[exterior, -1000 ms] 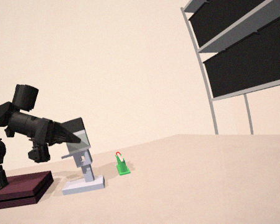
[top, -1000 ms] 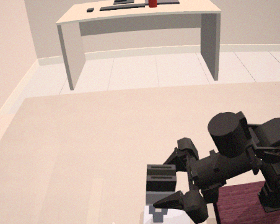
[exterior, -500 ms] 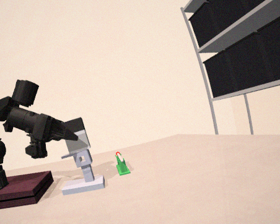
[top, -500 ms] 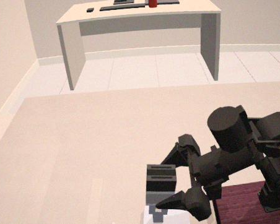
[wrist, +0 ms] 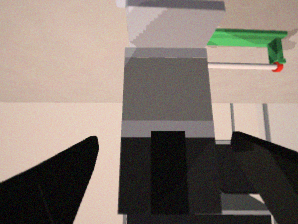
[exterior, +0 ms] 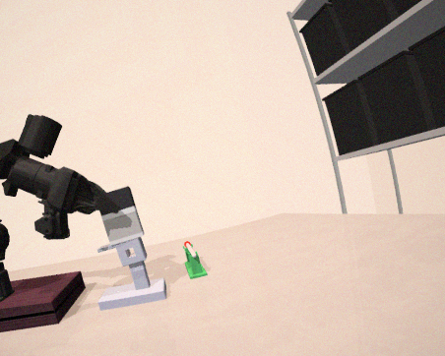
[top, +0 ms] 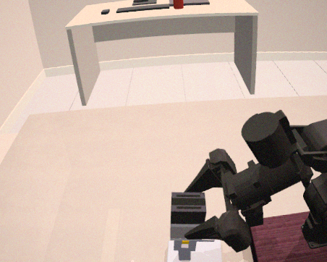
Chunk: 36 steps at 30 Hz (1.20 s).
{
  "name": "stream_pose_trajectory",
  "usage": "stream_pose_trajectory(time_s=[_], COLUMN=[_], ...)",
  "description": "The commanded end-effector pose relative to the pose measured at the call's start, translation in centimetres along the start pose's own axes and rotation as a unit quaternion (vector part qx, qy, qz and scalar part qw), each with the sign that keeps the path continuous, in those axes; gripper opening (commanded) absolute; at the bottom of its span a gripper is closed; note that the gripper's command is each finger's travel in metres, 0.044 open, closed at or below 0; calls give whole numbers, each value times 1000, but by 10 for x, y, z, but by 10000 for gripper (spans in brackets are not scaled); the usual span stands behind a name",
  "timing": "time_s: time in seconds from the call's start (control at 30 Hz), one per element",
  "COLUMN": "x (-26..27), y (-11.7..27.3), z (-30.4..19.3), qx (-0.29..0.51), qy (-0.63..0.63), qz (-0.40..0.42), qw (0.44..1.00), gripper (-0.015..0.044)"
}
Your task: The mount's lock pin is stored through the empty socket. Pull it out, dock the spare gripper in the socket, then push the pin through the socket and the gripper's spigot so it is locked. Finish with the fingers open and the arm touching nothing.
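The spare gripper [top: 188,231] [exterior: 124,225] [wrist: 167,90], a grey body with black jaws, stands upright above the mount's socket [exterior: 142,251]; its spigot's depth is unclear. The socket's square side hole shows no pin. The mount's pale base [exterior: 133,295] [top: 207,251] is on the table. The lock pin [exterior: 191,250] [wrist: 240,65], white with a red end, lies on a green holder [exterior: 196,270] [wrist: 250,38] beyond the mount. My gripper [top: 186,214] [wrist: 164,139] is wide open, one finger on each side of the spare gripper. Gaps show beside both fingertips in the wrist view; nothing is held.
The arm's dark red base block [top: 278,239] [exterior: 34,300] is close beside the mount. A desk [top: 163,19] is at the back in the top view. A shelf rack with black bins [exterior: 394,103] rises behind the table in the exterior view.
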<state>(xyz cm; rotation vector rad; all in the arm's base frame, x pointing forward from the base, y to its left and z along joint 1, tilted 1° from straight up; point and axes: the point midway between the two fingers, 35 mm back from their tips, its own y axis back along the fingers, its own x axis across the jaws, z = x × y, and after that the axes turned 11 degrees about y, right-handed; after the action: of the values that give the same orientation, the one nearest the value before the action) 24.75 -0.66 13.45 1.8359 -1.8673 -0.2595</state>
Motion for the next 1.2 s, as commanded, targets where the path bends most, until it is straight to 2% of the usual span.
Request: stream_pose_trajectory(time_s=[0.0,1.17], x=[2,9], y=[5,38], z=[-8,-46], qx=[3,-23], qy=[-1,6], qz=[1,-11], qw=[1000,1000], gripper=[440,440])
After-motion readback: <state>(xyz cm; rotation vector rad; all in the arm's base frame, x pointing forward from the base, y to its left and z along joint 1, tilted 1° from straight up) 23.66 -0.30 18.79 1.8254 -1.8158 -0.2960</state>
